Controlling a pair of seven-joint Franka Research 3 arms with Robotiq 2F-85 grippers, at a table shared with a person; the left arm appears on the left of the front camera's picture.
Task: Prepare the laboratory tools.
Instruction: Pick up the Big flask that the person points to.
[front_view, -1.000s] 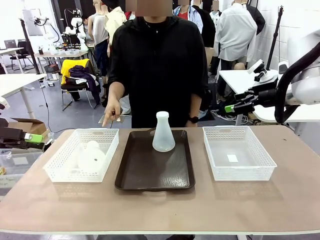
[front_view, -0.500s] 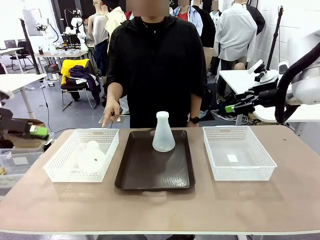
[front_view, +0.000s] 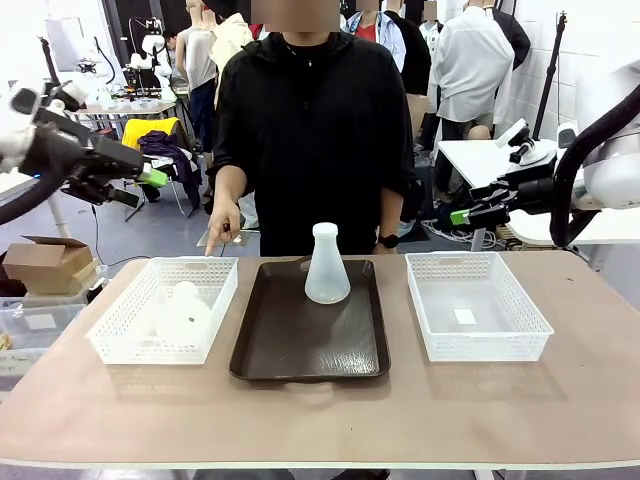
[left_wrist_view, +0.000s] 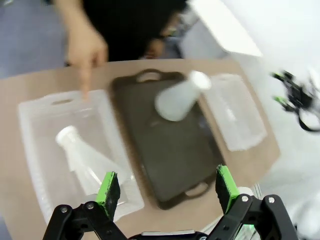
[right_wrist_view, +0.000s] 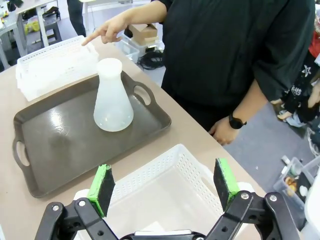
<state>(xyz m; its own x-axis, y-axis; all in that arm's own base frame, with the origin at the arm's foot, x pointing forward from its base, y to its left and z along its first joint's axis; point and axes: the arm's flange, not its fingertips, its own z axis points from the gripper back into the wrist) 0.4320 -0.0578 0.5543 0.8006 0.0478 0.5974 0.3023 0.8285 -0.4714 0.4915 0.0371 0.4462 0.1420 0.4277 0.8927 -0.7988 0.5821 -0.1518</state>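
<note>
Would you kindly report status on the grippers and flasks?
Left gripper open, aloft; right gripper open, aloft. Upright flask on tray; second flask lying in left basket. Person's hand points at that basket.

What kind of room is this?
Probably a robot research lab. Two black, green-padded robot grippers, the left gripper and the right gripper, hover by a brown table holding a frosted white conical flask on a dark rectangular tray, with a white work desk behind.
</note>
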